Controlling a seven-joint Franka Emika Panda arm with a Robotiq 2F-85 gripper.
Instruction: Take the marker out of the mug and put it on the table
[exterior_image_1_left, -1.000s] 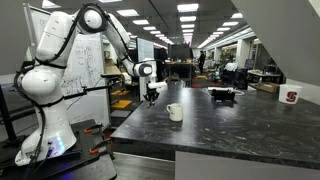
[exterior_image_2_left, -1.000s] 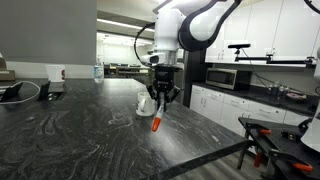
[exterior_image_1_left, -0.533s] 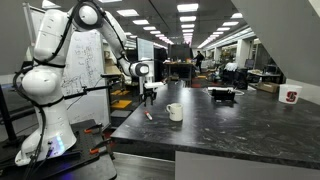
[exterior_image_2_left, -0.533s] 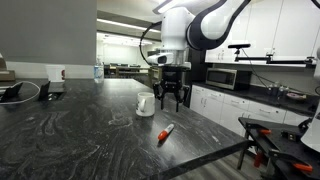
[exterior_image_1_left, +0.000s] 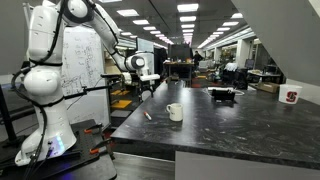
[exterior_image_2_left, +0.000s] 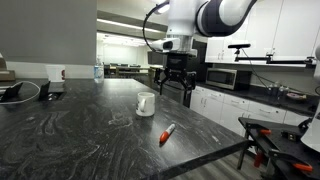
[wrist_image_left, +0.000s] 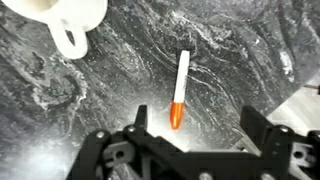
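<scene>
The marker (exterior_image_2_left: 167, 132) lies flat on the dark stone table (exterior_image_2_left: 70, 140), reddish at one end and pale at the other; in the wrist view the marker (wrist_image_left: 180, 89) rests on the table (wrist_image_left: 230, 60), its orange tip toward the camera. The white mug (exterior_image_2_left: 146, 103) stands upright a little beyond it, and the mug (exterior_image_1_left: 175, 112) sits near the counter's corner; the mug (wrist_image_left: 66, 14) shows its handle at the wrist view's top left. My gripper (exterior_image_2_left: 175, 96) hangs open above the marker, holding nothing. In the wrist view the gripper (wrist_image_left: 192, 118) has its fingers spread wide.
A black tray-like object (exterior_image_2_left: 18, 93) and a small box (exterior_image_2_left: 55, 73) sit at the far end of the counter. A white cup with a red logo (exterior_image_1_left: 292, 97) stands at the far right. Cabinets with a microwave (exterior_image_2_left: 222, 78) line the wall behind the counter's edge.
The gripper opened and let go of the marker, which dropped flat onto the table. The arm has since risen away from it.
</scene>
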